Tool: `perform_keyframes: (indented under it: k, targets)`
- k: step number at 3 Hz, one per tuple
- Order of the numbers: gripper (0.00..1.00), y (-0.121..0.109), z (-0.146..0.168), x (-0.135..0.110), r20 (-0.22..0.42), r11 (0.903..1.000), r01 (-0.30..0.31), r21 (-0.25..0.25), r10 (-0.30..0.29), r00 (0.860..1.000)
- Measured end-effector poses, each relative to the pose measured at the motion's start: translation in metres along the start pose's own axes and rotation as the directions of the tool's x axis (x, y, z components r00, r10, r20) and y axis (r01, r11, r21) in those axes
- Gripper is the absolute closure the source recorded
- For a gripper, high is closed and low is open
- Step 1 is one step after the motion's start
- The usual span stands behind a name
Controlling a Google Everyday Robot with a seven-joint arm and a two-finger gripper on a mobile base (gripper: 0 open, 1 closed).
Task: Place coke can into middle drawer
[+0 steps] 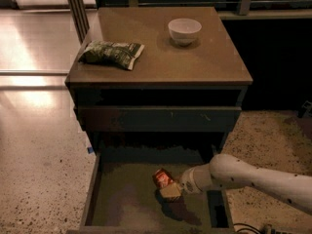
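Observation:
The coke can [161,176], red with white lettering, is tilted inside the open middle drawer [122,201], right of the middle of its greenish-grey floor. My gripper [167,185] reaches in from the right on a white arm [243,177] and is shut on the coke can. A tan finger pad [171,192] shows just below the can. A shadow lies on the drawer floor under the can. Whether the can touches the floor I cannot tell.
A green crinkled chip bag [111,52] and a white bowl [184,30] sit on the cabinet top [195,67]. The upper drawer front [156,118] is closed above the open one. Speckled floor lies left and right of the cabinet.

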State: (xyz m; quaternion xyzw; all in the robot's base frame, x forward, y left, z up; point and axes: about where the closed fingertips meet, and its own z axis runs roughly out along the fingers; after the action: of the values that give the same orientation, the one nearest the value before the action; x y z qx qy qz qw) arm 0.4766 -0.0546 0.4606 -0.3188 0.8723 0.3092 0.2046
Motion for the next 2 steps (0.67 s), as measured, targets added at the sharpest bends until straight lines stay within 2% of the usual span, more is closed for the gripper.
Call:
perform_keyframes:
  k: [1,2]
  targets:
    - [1.00,-0.012,0.017,0.023,-0.040,0.9987,-0.041,0.030,0.042,0.998]
    - [1.00,-0.030,0.045,0.055,-0.099,0.9935,-0.101,0.053,0.106,0.989]
